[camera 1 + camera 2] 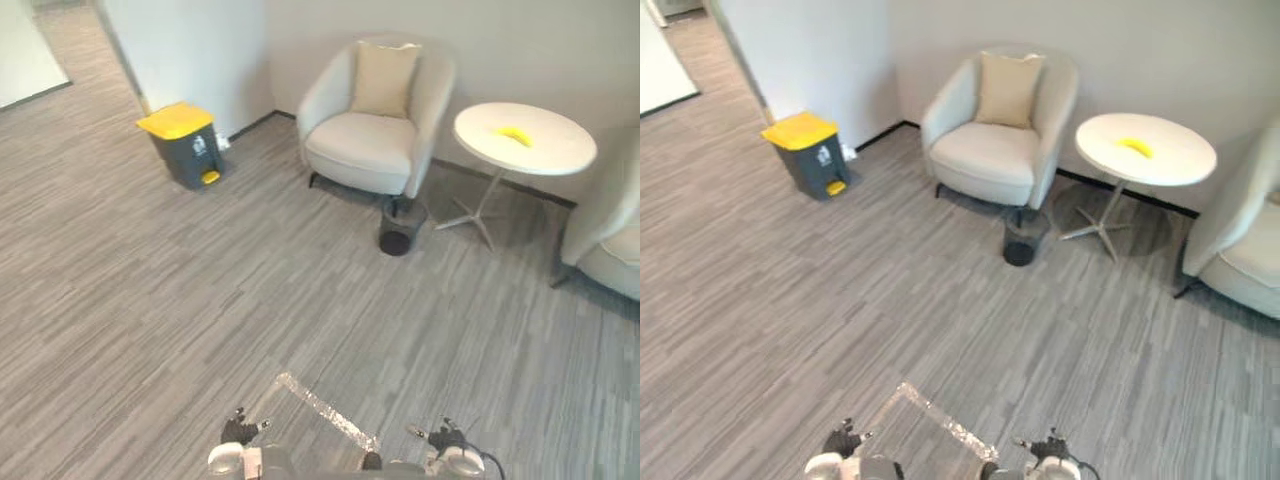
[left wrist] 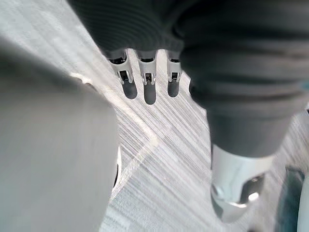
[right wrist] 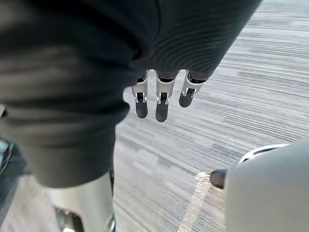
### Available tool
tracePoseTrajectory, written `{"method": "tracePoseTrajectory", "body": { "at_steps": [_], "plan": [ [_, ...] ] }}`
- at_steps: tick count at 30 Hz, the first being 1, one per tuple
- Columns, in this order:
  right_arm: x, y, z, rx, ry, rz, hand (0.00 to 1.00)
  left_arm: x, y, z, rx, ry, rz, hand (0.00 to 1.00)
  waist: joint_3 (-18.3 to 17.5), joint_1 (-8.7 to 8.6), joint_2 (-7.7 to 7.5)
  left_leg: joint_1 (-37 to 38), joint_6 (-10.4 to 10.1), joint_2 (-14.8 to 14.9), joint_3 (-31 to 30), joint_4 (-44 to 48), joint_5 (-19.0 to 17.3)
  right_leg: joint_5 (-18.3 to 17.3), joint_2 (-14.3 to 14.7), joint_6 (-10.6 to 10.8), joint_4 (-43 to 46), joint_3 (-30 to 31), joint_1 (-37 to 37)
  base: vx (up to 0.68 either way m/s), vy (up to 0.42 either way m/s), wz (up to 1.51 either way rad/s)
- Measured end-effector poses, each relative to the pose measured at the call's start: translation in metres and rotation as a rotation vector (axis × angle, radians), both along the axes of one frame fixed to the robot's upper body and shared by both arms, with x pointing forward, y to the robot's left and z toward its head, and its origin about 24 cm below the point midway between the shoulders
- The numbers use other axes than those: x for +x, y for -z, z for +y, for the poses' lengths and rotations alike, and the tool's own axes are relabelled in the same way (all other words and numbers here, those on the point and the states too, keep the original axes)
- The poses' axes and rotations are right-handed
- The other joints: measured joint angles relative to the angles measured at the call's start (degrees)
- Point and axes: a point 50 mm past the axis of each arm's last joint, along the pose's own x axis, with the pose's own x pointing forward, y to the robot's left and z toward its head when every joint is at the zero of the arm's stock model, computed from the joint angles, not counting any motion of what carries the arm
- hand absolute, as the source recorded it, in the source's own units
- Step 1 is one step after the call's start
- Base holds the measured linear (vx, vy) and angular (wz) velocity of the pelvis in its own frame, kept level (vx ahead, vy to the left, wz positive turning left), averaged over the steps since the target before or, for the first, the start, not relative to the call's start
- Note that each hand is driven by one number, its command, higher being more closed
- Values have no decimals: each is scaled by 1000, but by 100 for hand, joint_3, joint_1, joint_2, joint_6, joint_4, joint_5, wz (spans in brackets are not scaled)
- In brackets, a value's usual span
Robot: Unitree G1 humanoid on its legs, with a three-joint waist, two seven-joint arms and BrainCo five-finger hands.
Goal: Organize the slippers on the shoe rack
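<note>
The left hand [image 2: 147,82] is held low over the carpeted floor [image 1: 150,300]. Its fingers are straight and loosely spread, and nothing is held in them. The right hand [image 3: 161,101] is carried the same way, fingers straight, slightly apart and empty. A pale strip of tape [image 1: 325,408] is laid on the floor between the two hands.

Ahead, a cream armchair [image 1: 370,140] with a cushion [image 1: 383,78] is set against the wall. A small dark bin [image 1: 400,232] stands just in front of it. A round white desk [image 1: 560,150] carrying a small yellow object [image 1: 515,134] stands to the armchair's right, and a grey pedal bin with a yellow lid [image 1: 185,145] is placed well apart to its left.

Where the slippers and the shoe rack lie cannot be told from here, so their direction from either hand, their long axis and the nearer arm cannot be judged. The task is judged to be at its very start. A turn or a walk is probably needed before any reach can be planned.
</note>
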Motion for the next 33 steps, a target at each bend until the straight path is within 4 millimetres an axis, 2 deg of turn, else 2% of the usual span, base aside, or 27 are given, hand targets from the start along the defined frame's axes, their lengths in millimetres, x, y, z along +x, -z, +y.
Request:
{"method": "tracePoseTrajectory", "body": {
  "at_steps": [1, 2, 3, 4, 5, 9, 17, 20, 21, 22, 24, 28, 30, 31, 32, 33],
  "plan": [
    [0, 0, -1, -1, 4, -1, 0, 0, 0, -2, -5, -2, -1, 0, -20, 13, 33, 52, -59, -84, -182, -347, 36, 6, -2, 66, 35, 78, -57, 50, 226, -94],
    [-2, 0, -5, -7, 14, 6, 0, -1, 1, -3, -17, -23, -3, 0, -3, 73, 53, 324, -156, -272, -233, -827, 328, 63, -10, 252, -7, 321, -99, 103, 218, -74],
    [-3, 1, -3, -2, 14, 7, 0, -3, 1, -1, -11, -22, 7, 0, -16, 39, 42, 490, -157, -437, -168, -1076, 328, 305, -147, 324, -295, 339, 112, 145, 218, -65],
    [-4, 1, -2, 0, 16, 10, 0, -4, 2, -1, -10, -22, 9, 0, -34, 11, 8, 529, -149, -452, -79, -1094, 363, 353, -177, 367, -358, 371, 141, 254, 249, -40],
    [-8, 2, -2, 1, 20, 21, 0, -6, 3, 0, -9, -25, 17, 0, -51, 7, -14, 648, -47, -494, 119, -1097, 384, 366, -229, 386, -489, 500, 247, 249, 234, -49],
    [-10, 3, -1, 5, 21, 28, 0, -9, 5, 0, -9, -11, 43, 0, -176, -4, -61, 799, -23, -734, 262, -1294, 391, 433, -372, 493, -742, 670, 242, 183, 125, -39],
    [-15, 7, -3, 17, 46, 58, 0, -6, 6, 2, 5, 34, 59, 0, -194, 11, -115, 981, -12, -713, 200, -1301, 386, 442, -283, 494, -577, 702, 113, 73, -18, -31],
    [-11, 7, -4, 11, 15, 70, 0, -6, 6, 1, 10, 54, 62, 0, -186, 26, -95, 1077, 97, -597, 375, -1519, 323, 751, -146, 234, -642, -181, -124, -10, -40, -82],
    [-11, 7, -4, 10, 14, 71, 0, -6, 6, 1, 9, 57, 63, 0, -187, 26, -93, 1094, 97, -589, 403, -1564, 323, 804, -128, 207, -708, -284, -116, -52, -14, -68],
    [-9, 6, -4, 3, -3, 68, 0, -6, 7, 2, 15, 64, 69, 0, -189, 50, -111, 1114, 95, -615, 559, -1703, 324, 1051, -91, 141, -1033, -502, -112, -57, -7, -65],
    [-10, 6, -8, -14, -18, 72, 0, -5, 7, 3, 21, 81, 71, 0, -162, 25, -102, 1077, 125, -684, 613, -1708, 344, 1267, -129, 161, -1342, -456, -84, -85, -5, -55],
    [-11, 6, -9, -19, -18, 73, 0, -6, 7, 2, 24, 96, 75, 0, -151, -23, -75, 1176, 139, -733, 505, -1733, 355, 1273, -152, 163, -1387, -476, 26, -118, -6, 4],
    [-9, 6, -3, -5, -21, 69, 0, -3, 6, 2, 24, 92, 65, 0, -113, 8, -116, 1166, 38, -670, 536, -1752, 273, 1228, -128, 162, -1389, -482, 32, -155, -77, -5],
    [-10, 7, -2, -2, -20, 70, 0, -2, 6, 2, 23, 91, 62, 0, -74, 8, -90, 1137, 6, -600, 577, -1650, 183, 1199, -82, 154, -1389, -495, 29, -118, -84, -16],
    [-9, 6, -4, -5, -20, 69, 0, -1, 6, -1, 14, 90, 60, 0, -60, 14, -12, 1081, -56, -502, 630, -1535, 115, 1129, -17, 110, -1388, -515, 45, -27, -119, -33],
    [-1, 3, -7, -16, -19, 44, 0, -3, 6, -3, -1, 57, 58, 0, 18, 36, 153, 1065, -227, -194, 705, -1227, -43, 909, 165, -129, -671, -707, -11, 51, -102, -32]
  ]
}}
